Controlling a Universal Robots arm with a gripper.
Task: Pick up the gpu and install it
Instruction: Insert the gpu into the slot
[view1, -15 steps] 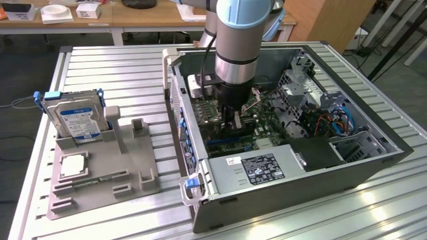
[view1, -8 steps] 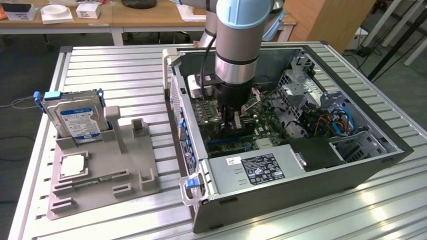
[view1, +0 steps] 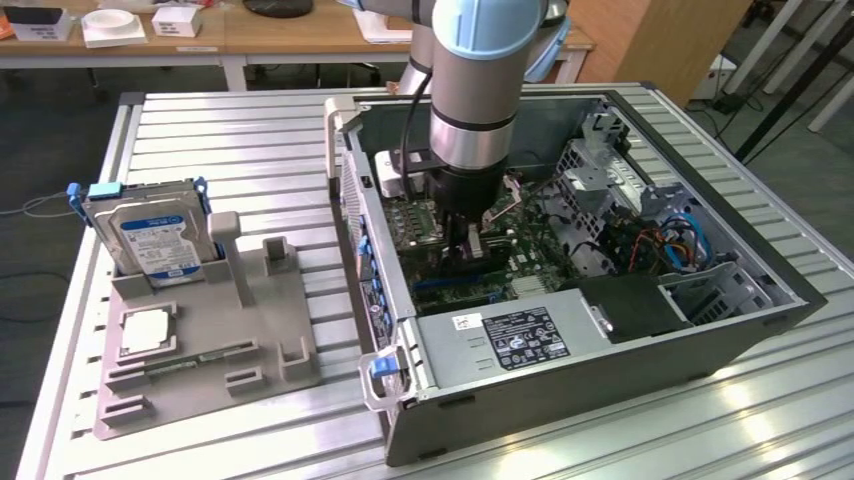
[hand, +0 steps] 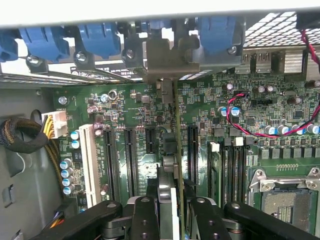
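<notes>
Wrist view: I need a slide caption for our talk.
Fingers hold the gpu edge-on amid the motherboard's expansion slots inside the case.

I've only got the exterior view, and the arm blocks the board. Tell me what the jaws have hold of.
Observer: In the wrist view the gripper is closed on the gpu, which is seen edge-on, standing upright over the motherboard.
Operator: Give me its line against the slots.
Observer: It runs between a short black slot and a long black slot, parallel to both. I cannot tell whether its edge is seated.
Operator: Now report the far end.
Observer: The card's grey metal end meets the case's rear wall, among the blue latches.
</notes>
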